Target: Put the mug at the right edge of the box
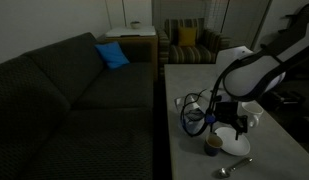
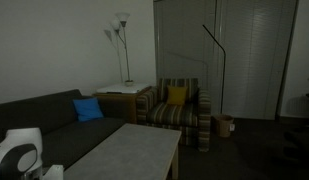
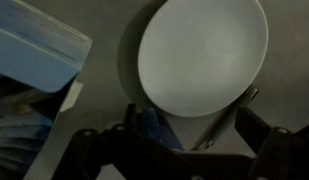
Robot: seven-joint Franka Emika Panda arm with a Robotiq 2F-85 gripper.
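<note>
The small dark mug (image 1: 212, 146) with a brownish inside stands upright on the table, beside the round white plate (image 1: 232, 143). The box (image 1: 197, 120), white with a blue face, lies just behind the mug; in the wrist view it shows at the upper left (image 3: 34, 50). My gripper (image 1: 227, 124) hangs over the plate, a little behind and to the right of the mug. In the wrist view its jaws (image 3: 179, 150) are spread wide and empty, with the plate (image 3: 202, 55) below them. The mug is partly in the wrist view, by the left jaw.
A spoon (image 1: 234, 166) lies near the table's front edge; its handle (image 3: 229, 118) shows between the jaws. A larger white cup (image 1: 256, 119) stands behind the plate. A dark sofa (image 1: 64, 100) runs along the table's left side. An exterior view shows the table top (image 2: 129, 150).
</note>
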